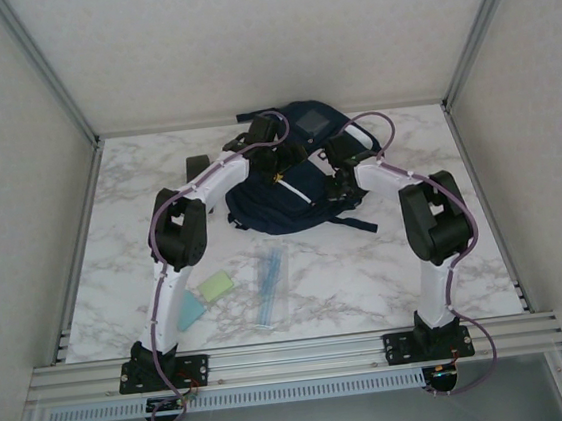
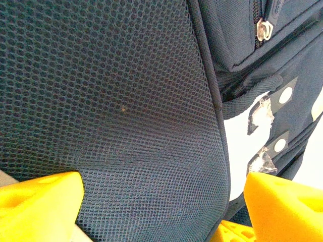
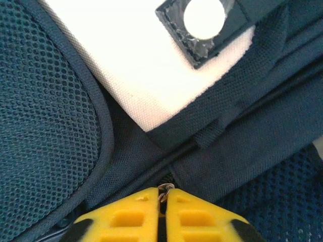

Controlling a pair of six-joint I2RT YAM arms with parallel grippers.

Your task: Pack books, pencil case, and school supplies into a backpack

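The navy-blue backpack (image 1: 294, 191) lies at the back middle of the table. My left gripper (image 1: 261, 134) is over its top left part, open. Its yellow fingers (image 2: 43, 201) stand wide apart around a dark mesh padded strap (image 2: 111, 101), and the right finger is clear of the strap's edge. My right gripper (image 3: 162, 194) is shut on a small metal zipper pull (image 3: 165, 189) at the backpack's seam (image 1: 337, 154). A clear pencil case (image 1: 272, 285) with blue pens lies near the front. A pale green pad (image 1: 216, 286) and a pale blue pad (image 1: 191, 311) lie left of it. The books are out of view.
A white label (image 3: 136, 60) and a dark tab with a white dot (image 3: 204, 20) sit on the backpack near my right gripper. A second zipper pull (image 2: 262, 29) is at the upper right of the left wrist view. Frame posts and walls bound the marble table (image 1: 369, 282).
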